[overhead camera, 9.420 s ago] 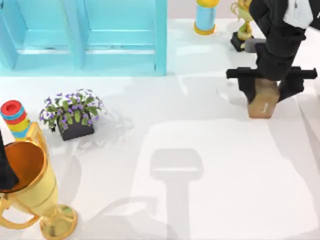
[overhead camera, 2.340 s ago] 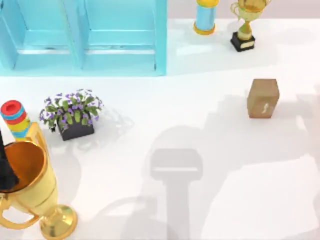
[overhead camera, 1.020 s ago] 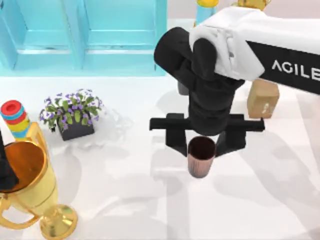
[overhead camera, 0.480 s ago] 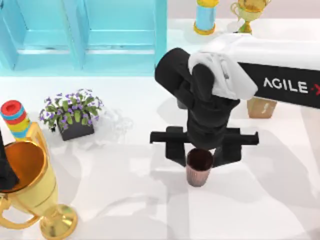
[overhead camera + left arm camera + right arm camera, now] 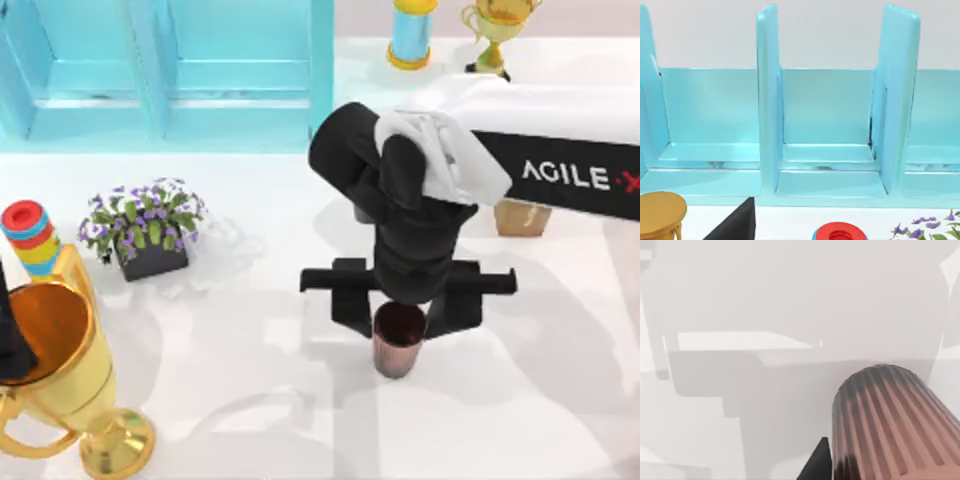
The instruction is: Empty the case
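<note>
Shelves of the case (image 5: 240, 75) are looking bare; I'm holding my right gripper (image 5: 400, 315) clamped on the ribbed cup (image 5: 398, 342) over the table (image 5: 250, 400).

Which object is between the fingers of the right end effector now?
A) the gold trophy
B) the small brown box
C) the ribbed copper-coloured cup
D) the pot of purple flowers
C: in the top view the right end effector has its fingers on both sides of the ribbed copper-coloured cup.

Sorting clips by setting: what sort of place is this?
Likely a rendered tabletop test scene, not a home: a bare white table, a turquoise case, and odd props like a gold trophy.
</note>
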Controlling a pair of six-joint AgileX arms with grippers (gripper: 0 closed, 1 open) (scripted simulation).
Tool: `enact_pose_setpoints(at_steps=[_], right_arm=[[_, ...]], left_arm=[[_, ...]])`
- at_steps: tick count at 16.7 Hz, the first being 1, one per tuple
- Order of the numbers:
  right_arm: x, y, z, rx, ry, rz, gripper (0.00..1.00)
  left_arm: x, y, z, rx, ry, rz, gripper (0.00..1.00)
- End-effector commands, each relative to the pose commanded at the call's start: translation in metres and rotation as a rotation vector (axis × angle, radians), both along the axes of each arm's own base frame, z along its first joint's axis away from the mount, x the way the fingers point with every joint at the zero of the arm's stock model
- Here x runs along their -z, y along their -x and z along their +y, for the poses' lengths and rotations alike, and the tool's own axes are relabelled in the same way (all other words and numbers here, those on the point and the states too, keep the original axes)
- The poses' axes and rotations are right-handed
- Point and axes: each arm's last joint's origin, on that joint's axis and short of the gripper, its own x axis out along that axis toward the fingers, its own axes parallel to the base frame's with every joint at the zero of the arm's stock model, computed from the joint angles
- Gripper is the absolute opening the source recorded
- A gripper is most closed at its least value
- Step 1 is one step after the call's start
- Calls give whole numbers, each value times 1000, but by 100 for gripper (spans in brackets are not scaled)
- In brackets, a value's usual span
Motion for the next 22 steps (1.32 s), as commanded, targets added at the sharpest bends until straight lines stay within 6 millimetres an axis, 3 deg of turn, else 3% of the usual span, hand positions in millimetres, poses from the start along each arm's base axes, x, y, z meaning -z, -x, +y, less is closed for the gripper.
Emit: enact_pose_setpoints(at_steps=[9, 19, 22], right_arm=[[0, 0, 0, 0, 0, 0, 98], [-1, -1, -1, 3, 0, 0, 100], [-18, -4, 2, 8, -3, -4, 100]], left_arm=[[0, 0, 0, 0, 0, 0, 100], [0, 0, 0, 0, 0, 0, 100], [0, 0, 0, 0, 0, 0, 100]])
